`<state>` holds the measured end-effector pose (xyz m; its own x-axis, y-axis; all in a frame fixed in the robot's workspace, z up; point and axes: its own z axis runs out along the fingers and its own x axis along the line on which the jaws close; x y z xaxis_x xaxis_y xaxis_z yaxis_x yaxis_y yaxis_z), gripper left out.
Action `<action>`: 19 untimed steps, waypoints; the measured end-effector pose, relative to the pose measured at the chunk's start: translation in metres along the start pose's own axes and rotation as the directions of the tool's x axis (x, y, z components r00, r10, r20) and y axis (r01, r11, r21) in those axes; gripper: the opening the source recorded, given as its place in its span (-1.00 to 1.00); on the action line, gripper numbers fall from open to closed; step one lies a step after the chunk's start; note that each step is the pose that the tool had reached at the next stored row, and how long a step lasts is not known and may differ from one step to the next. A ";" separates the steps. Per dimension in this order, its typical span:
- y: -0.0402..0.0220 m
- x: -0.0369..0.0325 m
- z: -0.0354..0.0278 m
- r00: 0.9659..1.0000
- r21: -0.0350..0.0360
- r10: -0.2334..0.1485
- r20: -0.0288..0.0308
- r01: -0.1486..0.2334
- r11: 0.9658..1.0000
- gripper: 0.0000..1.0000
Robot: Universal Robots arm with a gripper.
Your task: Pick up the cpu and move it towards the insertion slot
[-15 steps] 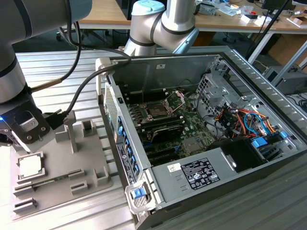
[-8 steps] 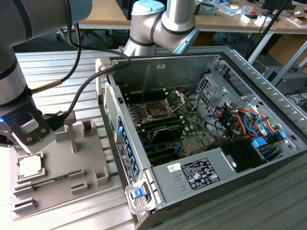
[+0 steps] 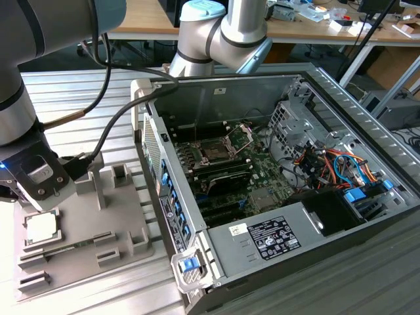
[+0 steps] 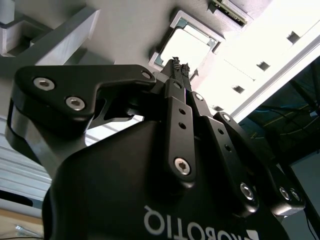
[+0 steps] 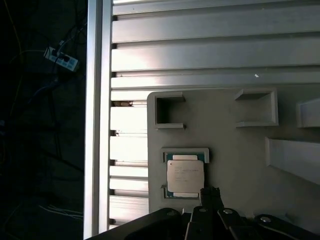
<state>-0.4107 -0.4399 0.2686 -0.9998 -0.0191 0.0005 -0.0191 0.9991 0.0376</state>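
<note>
The cpu (image 3: 41, 226) is a small square chip with a pale silver top. It lies flat in a recess of the grey tray (image 3: 125, 230) at the exterior view's left. My gripper (image 3: 34, 195) hangs just above it. In the second wrist view the gripper (image 4: 180, 64) is shut, its black fingertips pressed together with nothing between them, over the edge of the cpu (image 4: 187, 45). The first wrist view shows the gripper (image 5: 210, 191) beside one corner of the cpu (image 5: 185, 176). The insertion slot (image 3: 216, 149), with its metal plate hinged up, sits on the board inside the open computer case.
The open computer case (image 3: 262, 249) lies to the exterior view's right of the tray, its side wall (image 3: 164, 197) between tray and board. Raised grey blocks (image 3: 98, 180) stand on the tray. A thin green memory stick (image 4: 227, 12) lies near the cpu. Everything rests on a ribbed aluminium table (image 5: 210, 45).
</note>
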 end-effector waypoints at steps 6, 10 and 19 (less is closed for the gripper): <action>-0.0017 0.0000 0.0029 1.000 0.000 0.000 0.000 0.000 1.000 -0.79; -0.0018 0.0000 0.0035 1.000 0.000 0.000 0.000 0.000 1.000 -0.79; -0.0023 0.0001 0.0048 1.000 0.000 0.000 0.000 0.000 1.000 -0.79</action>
<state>-0.4107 -0.4420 0.2637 -0.9998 -0.0191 0.0006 -0.0191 0.9991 0.0375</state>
